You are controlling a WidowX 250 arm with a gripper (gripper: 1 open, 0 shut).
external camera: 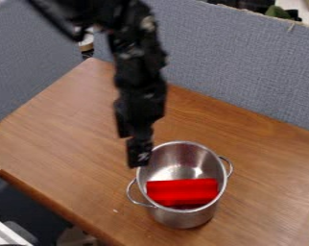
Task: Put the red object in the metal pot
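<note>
A single black arm reaches in from the far left and bends down toward the near middle. Its wrist hangs roughly vertical, and the gripper (139,154) points straight down, jaws apart and empty; the fingertips are slightly blurred.

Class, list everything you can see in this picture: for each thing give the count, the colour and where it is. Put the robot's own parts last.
metal pot: one, shiny silver, near the front edge of the table.
red object: one, bright red, lying inside the metal pot.
table: one, brown wood, filling most of the view.
partition wall: one, grey-blue, behind the table.
robot arm: one, black, reaching in from the top left over the table.
gripper: one, black, pointing down just left of the pot's rim, jaws open and holding nothing.
</note>
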